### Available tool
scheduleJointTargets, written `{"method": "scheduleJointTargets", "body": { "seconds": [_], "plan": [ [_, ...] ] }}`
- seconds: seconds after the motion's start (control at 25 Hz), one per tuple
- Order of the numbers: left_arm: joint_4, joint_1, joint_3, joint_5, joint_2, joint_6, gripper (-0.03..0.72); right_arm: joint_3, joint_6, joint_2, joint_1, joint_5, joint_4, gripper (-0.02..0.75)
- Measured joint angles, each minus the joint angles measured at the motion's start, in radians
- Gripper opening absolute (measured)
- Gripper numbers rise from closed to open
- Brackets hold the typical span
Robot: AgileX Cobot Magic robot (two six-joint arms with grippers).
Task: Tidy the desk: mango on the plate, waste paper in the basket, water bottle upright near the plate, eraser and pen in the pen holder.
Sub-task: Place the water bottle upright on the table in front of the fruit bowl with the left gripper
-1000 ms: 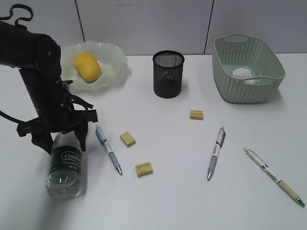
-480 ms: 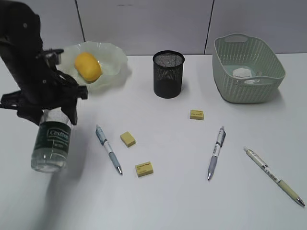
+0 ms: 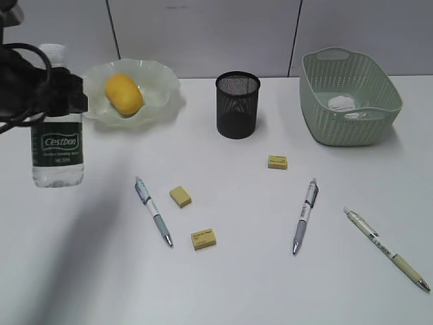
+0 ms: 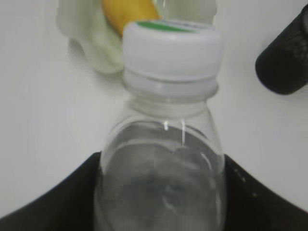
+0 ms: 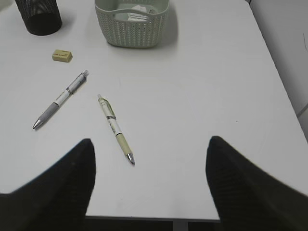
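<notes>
Left tool point(image 3: 51, 95): clamped around the upper body of the water bottle point(image 3: 57, 145), which hangs upright at the far left, near the plate point(image 3: 159, 84).
Right tool point(image 5: 149, 187): jaws spread wide, holding nothing, hovering over bare counter point(image 5: 202, 86) at the right side.
Task things: mango point(image 3: 124, 93) sits in the plate; waste paper point(image 3: 342, 102) lies in the basket point(image 3: 352, 128); pen holder point(image 3: 237, 105) stands between plate and basket.
Loose items: three erasers point(image 3: 180, 196) and three pens point(image 3: 153, 210) lie scattered on the counter in front.
Risk: whether the bottle's base touches the counter cannot be told; letting go while it is raised or tilted could tip it over.
Risk: the grip sits high on smooth plastic, so the bottle might slip or swing.
Edges: the plate's ruffled rim is just beside the bottle; drifting right could knock it.
Open room: bare counter lies below and in front of the bottle, well apart from the nearest pen.
</notes>
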Motion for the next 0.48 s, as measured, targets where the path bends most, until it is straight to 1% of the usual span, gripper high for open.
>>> {"method": "scheduleJointTargets", "body": {
  "seconds": [0.12,0.2,0.32,0.48],
  "plan": [
    [0.092,0.046,0.148,-0.315,-0.065,0.000,0.502,0.000,0.000,0.000,0.000,0.000,0.000,0.564],
    [0.124,0.091,0.224,-0.497,-0.079,0.003,0.502,0.000,0.000,0.000,0.000,0.000,0.000,0.564],
    [0.131,0.154,0.300,-0.678,-0.072,0.037,0.502,0.000,0.000,0.000,0.000,0.000,0.000,0.564],
    [0.104,0.223,0.357,-0.891,-0.020,0.156,0.502,0.000,0.000,0.000,0.000,0.001,0.000,0.564]
  ]
}}
